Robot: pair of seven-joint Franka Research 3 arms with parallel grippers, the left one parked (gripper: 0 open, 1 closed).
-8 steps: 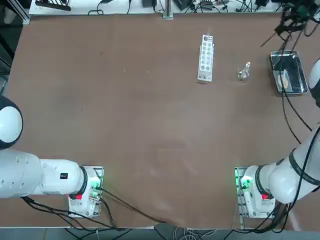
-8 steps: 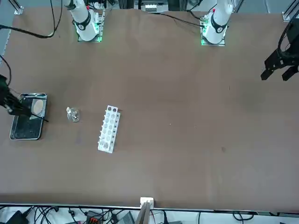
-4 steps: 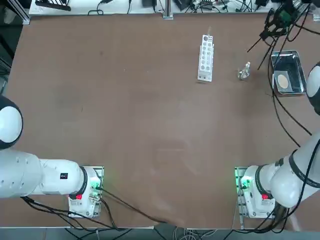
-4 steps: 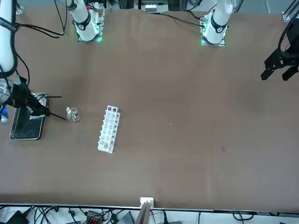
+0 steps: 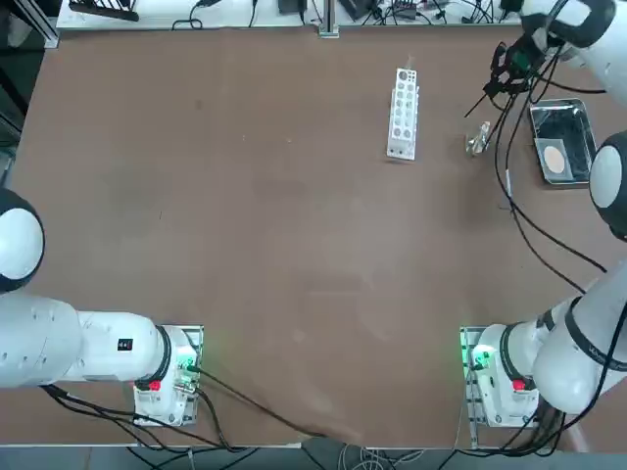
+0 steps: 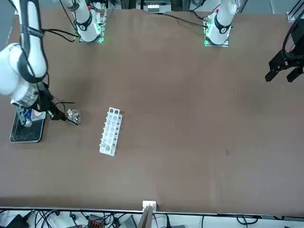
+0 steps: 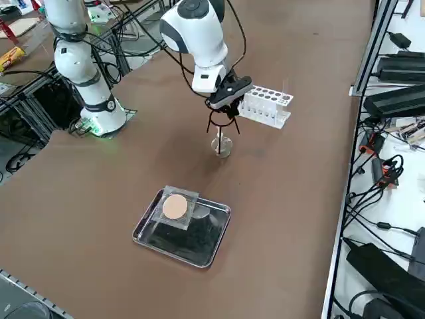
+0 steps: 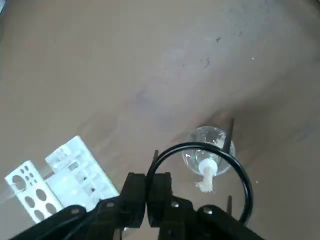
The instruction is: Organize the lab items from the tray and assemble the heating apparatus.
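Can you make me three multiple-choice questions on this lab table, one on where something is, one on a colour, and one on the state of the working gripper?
1. Where is the mesh square?
A. In the steel tray
B. On the white rack
C. Under the burner

2. What colour is the mesh's round centre?
A. Blue
B. Tan
C. Green

3. What is the right gripper doing?
A. Open above the tray
B. Shut on the wire ring stand
C. Shut on the white rack

Answers:
1 A: the mesh square lies at one end of the steel tray.
2 B: the right side view shows the round centre pale tan against the grey mesh.
3 B: the right gripper is clamped on the wire ring stand, whose ring hangs above the glass burner, beside the white rack.
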